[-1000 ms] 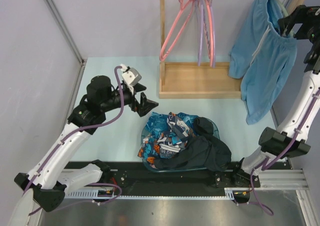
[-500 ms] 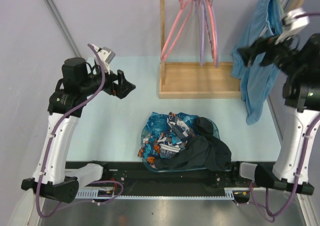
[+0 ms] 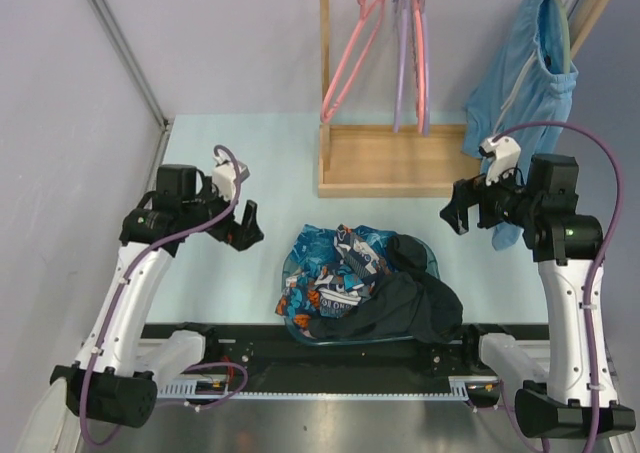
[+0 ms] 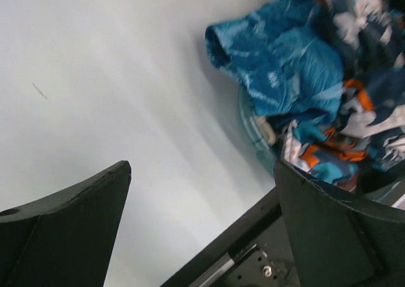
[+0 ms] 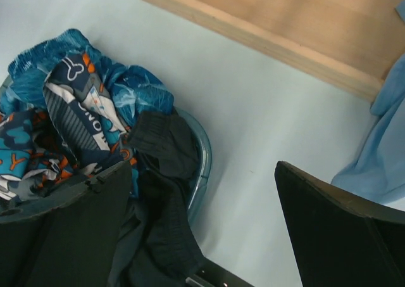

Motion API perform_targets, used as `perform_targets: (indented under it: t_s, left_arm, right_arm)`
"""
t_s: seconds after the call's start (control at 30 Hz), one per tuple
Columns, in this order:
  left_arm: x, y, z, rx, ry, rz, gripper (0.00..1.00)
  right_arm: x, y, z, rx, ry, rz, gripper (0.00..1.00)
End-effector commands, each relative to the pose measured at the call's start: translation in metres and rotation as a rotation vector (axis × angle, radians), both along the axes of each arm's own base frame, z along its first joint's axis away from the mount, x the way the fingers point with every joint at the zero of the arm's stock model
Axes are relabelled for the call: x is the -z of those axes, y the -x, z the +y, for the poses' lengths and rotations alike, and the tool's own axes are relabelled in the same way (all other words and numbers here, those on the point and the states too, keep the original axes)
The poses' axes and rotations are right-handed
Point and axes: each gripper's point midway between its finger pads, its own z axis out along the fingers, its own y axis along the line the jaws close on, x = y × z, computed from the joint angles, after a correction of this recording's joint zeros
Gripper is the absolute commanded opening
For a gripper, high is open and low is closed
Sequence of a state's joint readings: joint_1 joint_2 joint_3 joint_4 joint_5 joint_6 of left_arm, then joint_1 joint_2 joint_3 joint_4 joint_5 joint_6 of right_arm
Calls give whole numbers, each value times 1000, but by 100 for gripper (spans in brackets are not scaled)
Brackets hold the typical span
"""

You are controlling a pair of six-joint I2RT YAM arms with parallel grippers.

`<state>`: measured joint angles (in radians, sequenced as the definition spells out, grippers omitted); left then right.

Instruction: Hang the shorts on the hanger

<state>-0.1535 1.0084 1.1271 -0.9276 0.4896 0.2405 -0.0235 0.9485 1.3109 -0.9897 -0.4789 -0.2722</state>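
Observation:
The sky-blue shorts (image 3: 528, 88) hang at the right end of the wooden rack, draped over the pale sage hanger (image 3: 566, 25), of which only a thin strip shows. A corner of the shorts (image 5: 380, 154) shows at the right edge of the right wrist view. My right gripper (image 3: 458, 211) is open and empty, well above the table, left of the shorts and apart from them. My left gripper (image 3: 245, 229) is open and empty, left of the clothes bowl.
A clear bowl (image 3: 432, 260) at the front centre holds a blue-and-orange patterned garment (image 3: 335, 273) and a black garment (image 3: 415, 303). The wooden rack (image 3: 398, 160) stands at the back with pink hangers (image 3: 352, 48) and a purple hanger (image 3: 403, 53). Grey walls close both sides.
My right gripper has let go of the shorts and hanger, which now hang on the rack, and dropped down and left. My left arm has swung back left and lowered.

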Motion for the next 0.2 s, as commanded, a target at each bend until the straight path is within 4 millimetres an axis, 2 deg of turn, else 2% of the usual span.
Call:
perform_targets:
  t_s: [0.0, 0.1, 0.17]
  left_arm:
    - [14, 0, 16, -2, -87, -63, 100]
    - [19, 2, 19, 3, -110, -65, 100]
    - [16, 1, 20, 14, -125, -82, 100]
  right_arm:
    - [8, 16, -7, -14, 65, -14, 100]
    - [13, 20, -8, -8, 71, -5, 100]
    - [15, 22, -8, -11, 68, -2, 100]
